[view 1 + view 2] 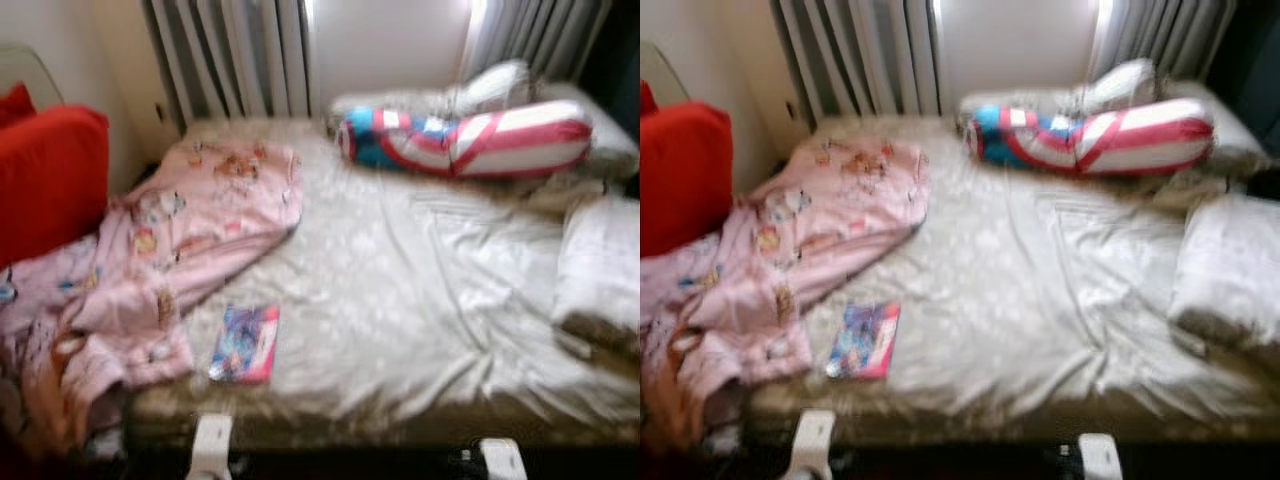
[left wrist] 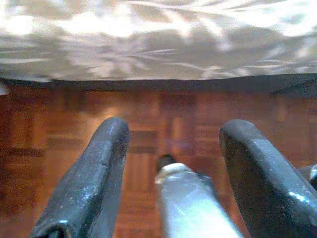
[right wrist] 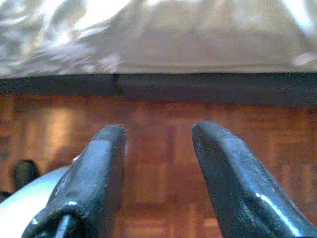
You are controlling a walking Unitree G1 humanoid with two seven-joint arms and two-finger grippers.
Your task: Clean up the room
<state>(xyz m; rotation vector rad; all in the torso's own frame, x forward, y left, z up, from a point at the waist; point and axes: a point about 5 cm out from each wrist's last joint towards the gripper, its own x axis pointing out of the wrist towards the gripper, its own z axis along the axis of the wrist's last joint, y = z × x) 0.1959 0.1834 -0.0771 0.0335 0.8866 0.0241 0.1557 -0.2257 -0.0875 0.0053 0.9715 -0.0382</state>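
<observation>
1. A bed (image 1: 400,300) with a pale, leaf-patterned sheet is lying before the robot, its cover rumpled into folds toward the right.
2. A pink printed blanket (image 1: 190,230) is sprawling over the bed's left side and spilling off the near left corner.
3. A small colourful book (image 1: 245,343) is lying flat on the sheet, just beside the blanket's lower edge, near the front of the bed.
4. A long cushion in red, white and blue (image 1: 470,140) is resting along the far side of the bed, with a pale pillow (image 1: 490,88) behind it.
5. A folded whitish cover (image 1: 600,270) is sitting at the bed's right edge.
6. A red cushion (image 1: 45,180) is standing off to the left.
7. The left gripper (image 2: 171,148) is hanging low over the wooden parquet floor (image 2: 59,124), fingers spread apart and holding nothing, the bed's edge just ahead.
8. The right gripper (image 3: 158,144) is likewise hanging above the floor, fingers parted and empty.
</observation>
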